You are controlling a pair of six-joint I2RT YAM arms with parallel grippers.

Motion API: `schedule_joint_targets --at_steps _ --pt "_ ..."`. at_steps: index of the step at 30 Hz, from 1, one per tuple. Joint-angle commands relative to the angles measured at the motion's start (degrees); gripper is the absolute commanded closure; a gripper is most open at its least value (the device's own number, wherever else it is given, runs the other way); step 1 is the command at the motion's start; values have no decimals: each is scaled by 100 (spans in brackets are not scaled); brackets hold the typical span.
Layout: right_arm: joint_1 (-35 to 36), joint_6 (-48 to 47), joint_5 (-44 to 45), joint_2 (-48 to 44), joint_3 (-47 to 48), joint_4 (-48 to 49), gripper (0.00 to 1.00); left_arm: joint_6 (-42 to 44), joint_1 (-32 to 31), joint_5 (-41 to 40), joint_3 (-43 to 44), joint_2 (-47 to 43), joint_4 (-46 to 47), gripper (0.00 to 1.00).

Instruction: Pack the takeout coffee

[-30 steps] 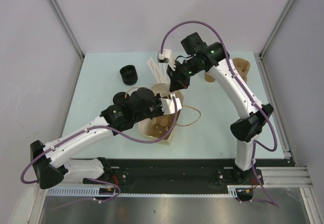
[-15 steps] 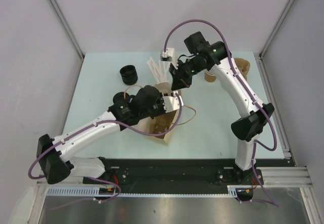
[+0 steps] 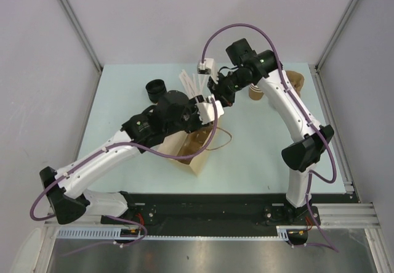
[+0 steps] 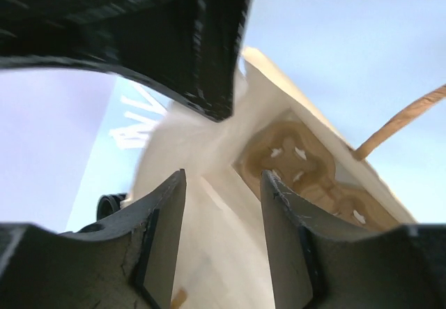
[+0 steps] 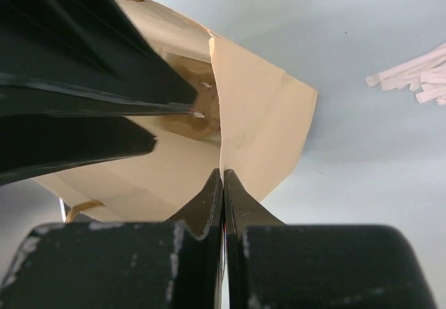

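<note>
We think the takeout coffee is light, with soft paper sides and a lid that could pop off. We would hold it gently round its middle and keep it upright. We can see it now; it stands to the right of the bag. The left gripper (image 4: 223, 183) is spread apart and holds nothing, above the paper bag (image 3: 191, 153). Inside lies a brown cardboard piece (image 4: 306, 169). The right gripper (image 5: 223, 176) pinches the bag's rim.

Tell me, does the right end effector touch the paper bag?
Touching. The right wrist view shows the right end effector shut on the edge of the paper bag, the paper pinched between its fingers.
</note>
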Motion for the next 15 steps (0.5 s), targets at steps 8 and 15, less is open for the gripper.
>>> schedule_joint_targets --at_steps 8,15 --pt "-208 -196 -111 -24 -16 -611 100 -175 2 823 1126 -263 -760 37" --pt "-252 -460 -259 -147 36 -910 100 -676 55 1148 1979 -369 -1261 33"
